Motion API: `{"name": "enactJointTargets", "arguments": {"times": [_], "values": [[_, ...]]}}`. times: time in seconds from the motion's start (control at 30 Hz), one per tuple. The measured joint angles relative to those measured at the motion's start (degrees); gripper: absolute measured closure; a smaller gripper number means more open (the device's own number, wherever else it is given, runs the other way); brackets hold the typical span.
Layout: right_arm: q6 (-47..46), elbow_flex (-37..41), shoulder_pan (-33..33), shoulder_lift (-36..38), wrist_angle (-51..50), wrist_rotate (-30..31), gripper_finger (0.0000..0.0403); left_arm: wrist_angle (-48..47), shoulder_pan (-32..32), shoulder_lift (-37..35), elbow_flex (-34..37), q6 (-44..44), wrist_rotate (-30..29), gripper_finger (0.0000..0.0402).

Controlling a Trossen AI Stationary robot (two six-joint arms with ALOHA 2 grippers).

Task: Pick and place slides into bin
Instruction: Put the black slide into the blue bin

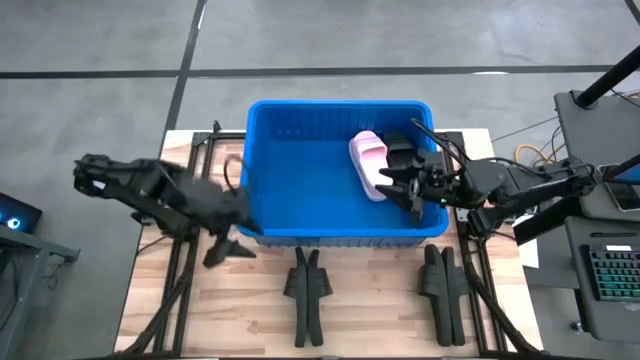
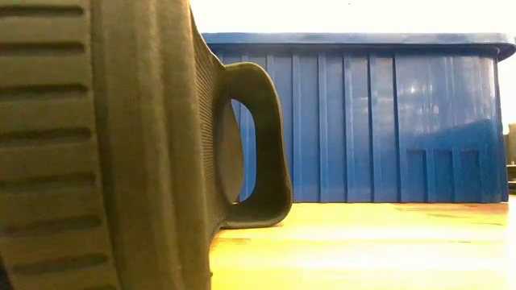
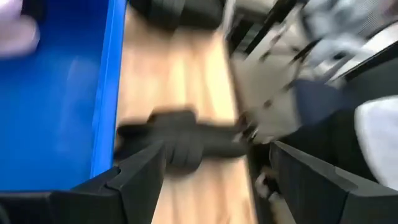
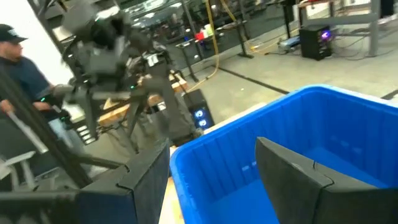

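The blue bin point(image 1: 300, 180) stands on the tabletop point(image 1: 270, 310); a pink slide point(image 1: 368, 163) and a black slide point(image 1: 400, 152) lie inside it; the right gripper point(image 1: 405, 190) hovers spread over them; the left gripper point(image 1: 228, 250), spread and empty, hangs just outside the bin's front left corner; two black pairs point(image 1: 308, 290) wait before the bin.

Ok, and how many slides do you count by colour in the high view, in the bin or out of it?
Pink slide, in the bin: 1 shape, single or pair unclear
Black pairs, standing on the table in front of the bin: 2
Black in the bin: 1 shape, partly hidden
Total: 4 groups
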State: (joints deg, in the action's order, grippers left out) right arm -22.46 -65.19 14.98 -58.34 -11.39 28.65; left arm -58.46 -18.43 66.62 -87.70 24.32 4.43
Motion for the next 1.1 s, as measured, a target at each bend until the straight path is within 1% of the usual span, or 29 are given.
{"name": "enactJointTargets", "arguments": {"times": [0.07,0.2,0.27,0.37,0.43,0.6,0.7,0.8,0.93,1.0,1.1], "values": [[0.0,0.0,0.0,0.1,0.0,1.4,0.0177,-3.8,-3.7,1.6,0.1,2.3,-4.5,0.0130],[0.0,0.0,0.0,0.5,0.1,2.1,0.0177,-9.0,-10.4,5.5,0.6,5.3,-12.5,0.0130],[0.0,0.0,0.0,0.6,0.1,2.7,0.0177,-8.6,-13.4,7.1,1.7,5.5,-16.0,0.0130],[0.0,0.0,0.0,0.5,0.2,3.0,0.0177,-5.1,-17.9,8.8,4.6,5.9,-21.7,0.0130],[0.0,0.0,0.0,0.6,0.2,3.0,0.0177,-2.5,-20.3,9.4,7.1,7.7,-24.4,0.0130],[1.3,0.0,-0.1,0.6,0.3,3.1,0.0177,4.2,-24.4,9.8,14.6,17.1,-26.0,0.0130],[4.5,0.0,-0.5,0.8,1.1,3.2,0.0177,11.6,-25.3,9.0,18.9,22.1,-26.0,0.0130],[7.0,0.0,-1.0,1.2,3.0,3.4,0.0177,20.1,-25.2,8.2,22.4,23.7,-26.1,0.0130],[10.1,0.0,-1.1,2.0,4.7,3.4,0.0177,28.2,-24.9,8.6,26.0,23.5,-26.5,0.0130],[10.7,0.0,-1.0,2.6,4.7,3.4,0.0177,30.1,-24.8,9.5,27.0,23.9,-27.7,0.0130],[11.1,0.0,-1.0,3.7,4.7,3.4,0.0177,30.2,-24.8,11.3,27.8,28.7,-30.3,0.0130]]}}
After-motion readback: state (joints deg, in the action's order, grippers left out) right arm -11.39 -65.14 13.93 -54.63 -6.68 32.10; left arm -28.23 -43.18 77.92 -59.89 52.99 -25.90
